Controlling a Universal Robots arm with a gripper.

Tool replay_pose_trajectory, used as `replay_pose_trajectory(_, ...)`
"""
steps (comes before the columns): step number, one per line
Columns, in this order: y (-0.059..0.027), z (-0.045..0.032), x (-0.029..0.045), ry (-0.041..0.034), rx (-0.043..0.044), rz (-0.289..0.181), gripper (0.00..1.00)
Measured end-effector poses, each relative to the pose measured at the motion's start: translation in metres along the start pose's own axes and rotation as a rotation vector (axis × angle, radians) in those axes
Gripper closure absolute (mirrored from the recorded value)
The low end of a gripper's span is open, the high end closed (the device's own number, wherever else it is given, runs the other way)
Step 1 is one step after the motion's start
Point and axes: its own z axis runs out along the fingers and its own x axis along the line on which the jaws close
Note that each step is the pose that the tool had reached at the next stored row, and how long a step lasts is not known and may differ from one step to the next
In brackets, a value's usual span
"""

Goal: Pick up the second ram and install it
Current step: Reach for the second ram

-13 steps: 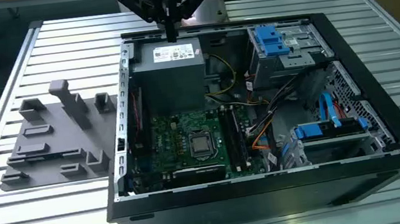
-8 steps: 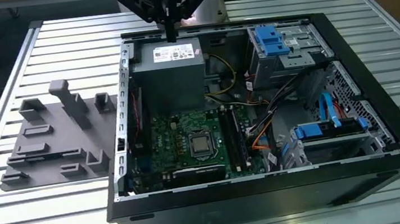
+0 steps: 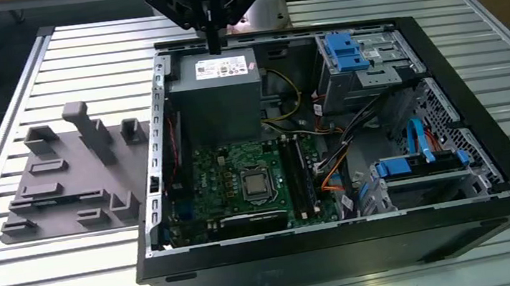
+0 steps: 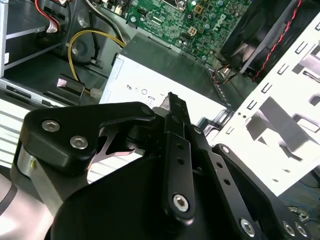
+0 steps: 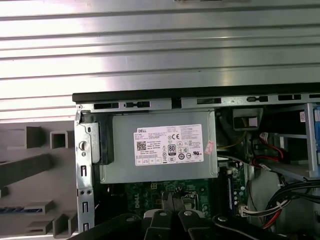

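Observation:
My gripper hangs above the back edge of the open computer case, over the grey power supply. Its black fingers meet at the tip in the second wrist view, shut with nothing between them. In the first wrist view the fingertips point over the green motherboard. A thin blue strip, which looks like the second ram seen edge-on, sits in a slot block of the grey tray, well away from the gripper. The black memory slots lie beside the processor socket.
The grey tray with raised blocks and a tall post stands on the slatted metal table, at the exterior view's left of the case. Inside the case are blue drive brackets, loose cables and a drive cage.

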Motion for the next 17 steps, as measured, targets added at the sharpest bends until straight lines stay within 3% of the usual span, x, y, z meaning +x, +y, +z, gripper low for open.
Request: replay_pose_trajectory(17,-0.0009,0.0002,0.0124,0.0,0.0,0.0,0.89)
